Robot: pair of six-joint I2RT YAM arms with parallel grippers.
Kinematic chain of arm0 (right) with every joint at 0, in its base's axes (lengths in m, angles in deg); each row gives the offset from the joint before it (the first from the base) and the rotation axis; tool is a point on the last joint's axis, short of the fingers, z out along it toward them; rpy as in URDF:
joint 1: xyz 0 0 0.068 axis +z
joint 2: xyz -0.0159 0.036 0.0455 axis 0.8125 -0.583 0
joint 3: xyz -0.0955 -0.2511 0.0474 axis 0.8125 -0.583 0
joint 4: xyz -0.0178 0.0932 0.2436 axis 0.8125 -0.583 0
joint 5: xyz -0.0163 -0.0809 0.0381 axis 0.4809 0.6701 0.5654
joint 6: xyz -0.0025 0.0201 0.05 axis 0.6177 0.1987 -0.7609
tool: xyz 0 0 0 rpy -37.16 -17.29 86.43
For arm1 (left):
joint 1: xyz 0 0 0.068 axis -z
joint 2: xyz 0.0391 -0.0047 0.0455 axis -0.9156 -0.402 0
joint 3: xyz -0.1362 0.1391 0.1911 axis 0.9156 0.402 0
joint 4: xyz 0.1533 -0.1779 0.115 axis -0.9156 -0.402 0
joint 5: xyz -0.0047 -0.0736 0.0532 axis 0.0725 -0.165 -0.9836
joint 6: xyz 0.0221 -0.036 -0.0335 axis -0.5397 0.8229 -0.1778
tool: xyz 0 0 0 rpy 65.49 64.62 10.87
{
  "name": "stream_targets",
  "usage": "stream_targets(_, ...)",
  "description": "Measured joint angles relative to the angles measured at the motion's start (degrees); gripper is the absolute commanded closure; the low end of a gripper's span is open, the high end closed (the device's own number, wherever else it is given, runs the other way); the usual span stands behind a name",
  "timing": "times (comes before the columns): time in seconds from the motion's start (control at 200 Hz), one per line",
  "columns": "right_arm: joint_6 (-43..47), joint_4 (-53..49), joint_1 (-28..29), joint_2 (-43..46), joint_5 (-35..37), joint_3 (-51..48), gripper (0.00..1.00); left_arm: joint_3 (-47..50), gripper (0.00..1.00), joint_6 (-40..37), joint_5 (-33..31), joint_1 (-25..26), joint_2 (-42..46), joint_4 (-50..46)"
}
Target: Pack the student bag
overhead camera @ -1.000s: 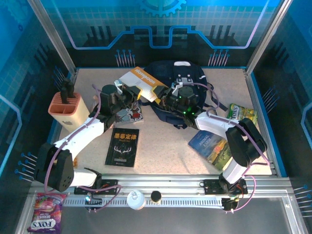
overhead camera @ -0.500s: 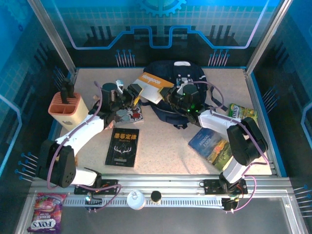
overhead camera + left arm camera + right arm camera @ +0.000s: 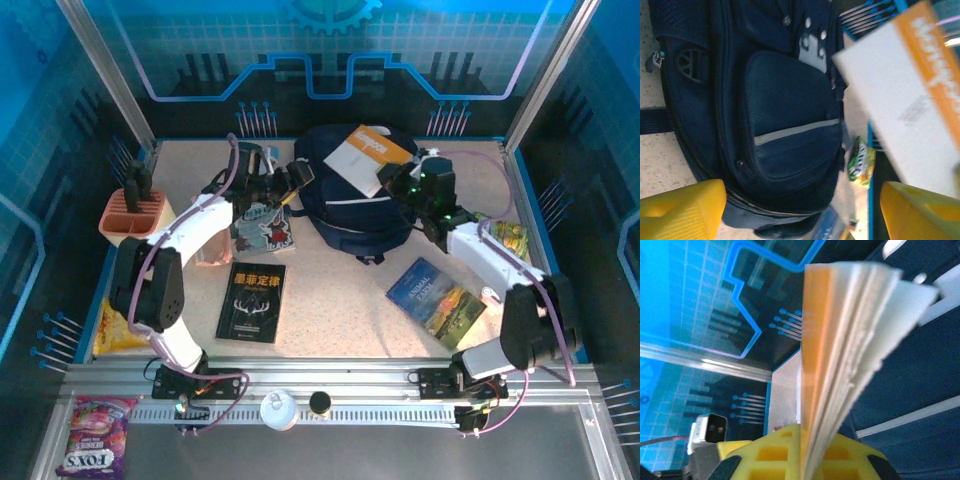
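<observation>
The student bag (image 3: 345, 205) lies at the back middle of the table, dark navy with thin pale stripes, its front pocket (image 3: 790, 130) facing up. An orange and white notebook (image 3: 368, 155) hangs tilted over the bag's top right part. My right gripper (image 3: 398, 181) is shut on its lower edge; its pages (image 3: 850, 340) rise edge-on from between the yellow fingers (image 3: 765, 455). My left gripper (image 3: 297, 178) stands open at the bag's left side, its yellow fingers (image 3: 682, 210) wide apart with nothing between them. The notebook (image 3: 910, 100) shows beyond it at the right.
A black book (image 3: 252, 300) lies front left. A grey and red book (image 3: 268, 230) lies under my left arm, and a blue book (image 3: 440, 298) sits front right. A green snack packet (image 3: 500, 236) is by the right wall. An orange pen holder (image 3: 133, 215) stands far left.
My left gripper let go of the notebook and opened, ending by the bag's left side. My right gripper closed on the notebook and carried it right and back over the bag.
</observation>
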Motion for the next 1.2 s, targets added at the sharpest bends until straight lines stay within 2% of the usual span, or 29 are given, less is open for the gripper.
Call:
stream_targets(0.125, 1.9, -3.6, -4.9, 7.5, 0.7, -4.1, 0.94, -3.0, 0.16, -6.1, 0.0, 2.1, -4.0, -3.1)
stream_targets(0.25, 3.7, -8.9, -10.5, 12.5, -0.1, -6.5, 0.94, -7.2, 0.13, -14.8, -2.0, 6.6, -6.6, -7.7)
stream_targets(0.435, 5.9, -17.4, -17.8, 17.9, -2.9, -7.8, 0.94, -20.2, 0.01, -28.8, -6.0, 13.6, -11.3, -15.2)
stream_targets(0.61, 8.1, -22.8, -24.0, 19.8, -6.2, -7.9, 0.94, -28.8, 0.01, -43.5, -10.0, 18.4, -16.3, -21.4)
stream_targets(0.745, 9.7, -25.9, -26.6, 19.9, -8.3, -7.9, 0.92, -37.2, 0.07, -52.7, -13.3, 21.2, -22.9, -27.0)
stream_targets(0.986, 11.6, -27.7, -28.4, 20.1, -11.4, -7.9, 0.92, -50.6, 0.25, -62.2, -16.2, 23.8, -34.2, -35.2)
stream_targets(1.201, 12.8, -27.7, -29.0, 20.1, -12.3, -8.0, 0.92, -52.8, 0.28, -67.6, -21.0, 24.1, -37.9, -38.5)
